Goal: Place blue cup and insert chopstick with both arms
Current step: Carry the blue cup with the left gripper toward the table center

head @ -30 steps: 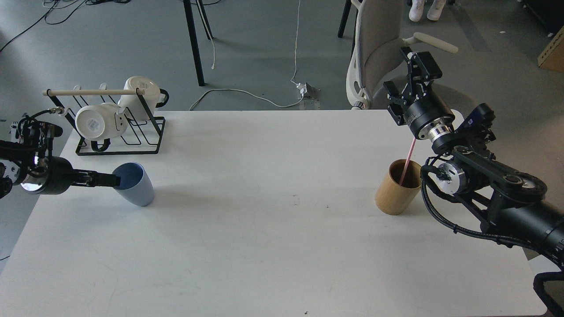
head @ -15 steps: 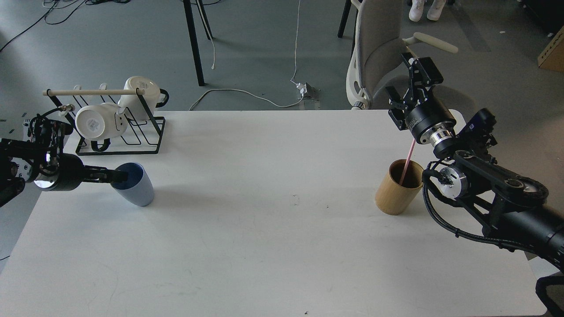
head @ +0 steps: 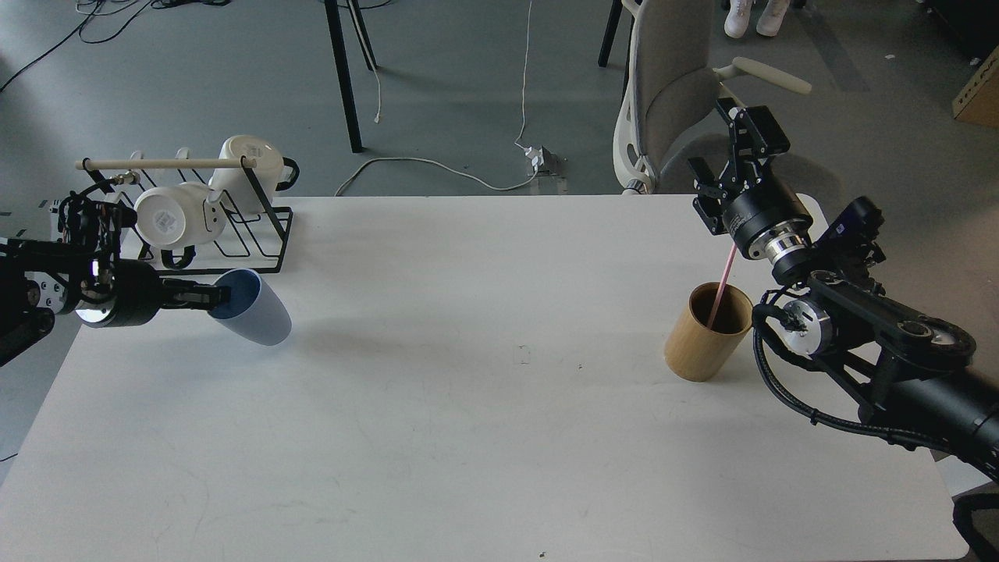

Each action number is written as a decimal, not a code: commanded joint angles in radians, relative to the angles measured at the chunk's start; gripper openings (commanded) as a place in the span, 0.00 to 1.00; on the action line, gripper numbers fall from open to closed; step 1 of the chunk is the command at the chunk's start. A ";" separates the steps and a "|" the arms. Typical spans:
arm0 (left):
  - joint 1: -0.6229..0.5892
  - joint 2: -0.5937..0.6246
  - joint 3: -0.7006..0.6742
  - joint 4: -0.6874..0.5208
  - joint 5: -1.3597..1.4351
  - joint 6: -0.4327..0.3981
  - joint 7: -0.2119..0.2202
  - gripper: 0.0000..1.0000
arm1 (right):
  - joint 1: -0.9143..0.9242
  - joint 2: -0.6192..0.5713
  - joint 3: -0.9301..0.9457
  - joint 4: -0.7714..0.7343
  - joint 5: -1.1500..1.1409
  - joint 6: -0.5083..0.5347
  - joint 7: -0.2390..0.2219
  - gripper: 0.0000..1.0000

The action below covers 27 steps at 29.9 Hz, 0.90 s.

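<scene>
A desk (head: 484, 437) carries a mug rack (head: 211, 234) at its far left corner, with two mugs (head: 168, 218) hung on it. Just near of the rack, the blue cup (head: 261, 312) is tilted at the tip of the left end effector (head: 215, 296). Far right, a holder (head: 706, 332) stands with the chopstick (head: 722, 289) leaning inside it; the right end effector (head: 741, 148) is beyond it, past the desk's far edge, before a chair (head: 671, 86).
</scene>
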 commanded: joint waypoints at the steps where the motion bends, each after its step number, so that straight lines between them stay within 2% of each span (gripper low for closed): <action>1: -0.022 0.012 -0.092 -0.098 -0.001 -0.009 0.000 0.00 | 0.000 0.001 0.007 0.000 0.000 -0.001 0.000 0.95; 4: -0.078 -0.029 -0.120 -0.195 -0.010 -0.023 0.000 0.00 | 0.003 -0.003 0.041 -0.002 0.000 -0.004 0.000 0.95; 6: -0.109 -0.132 -0.106 -0.183 0.005 -0.025 0.000 0.00 | 0.008 -0.009 0.088 0.000 0.000 -0.008 0.000 0.95; 9: -0.175 -0.314 -0.031 -0.023 0.024 -0.028 0.000 0.00 | 0.006 -0.042 0.191 0.012 0.000 -0.009 0.000 0.95; 12: -0.218 -0.481 0.141 0.134 0.059 -0.022 0.000 0.00 | 0.012 -0.050 0.269 0.008 0.000 -0.008 0.000 0.95; 14: -0.236 -0.548 0.213 0.156 0.062 -0.019 0.000 0.00 | 0.015 -0.065 0.291 0.001 0.000 -0.004 0.000 0.95; 18: -0.260 -0.562 0.270 0.119 0.106 -0.020 0.000 0.00 | 0.008 -0.095 0.287 0.015 0.000 -0.004 0.000 0.95; 27: -0.273 -0.589 0.272 0.110 0.150 -0.025 0.000 0.01 | 0.001 -0.093 0.288 0.011 0.000 -0.004 0.000 0.95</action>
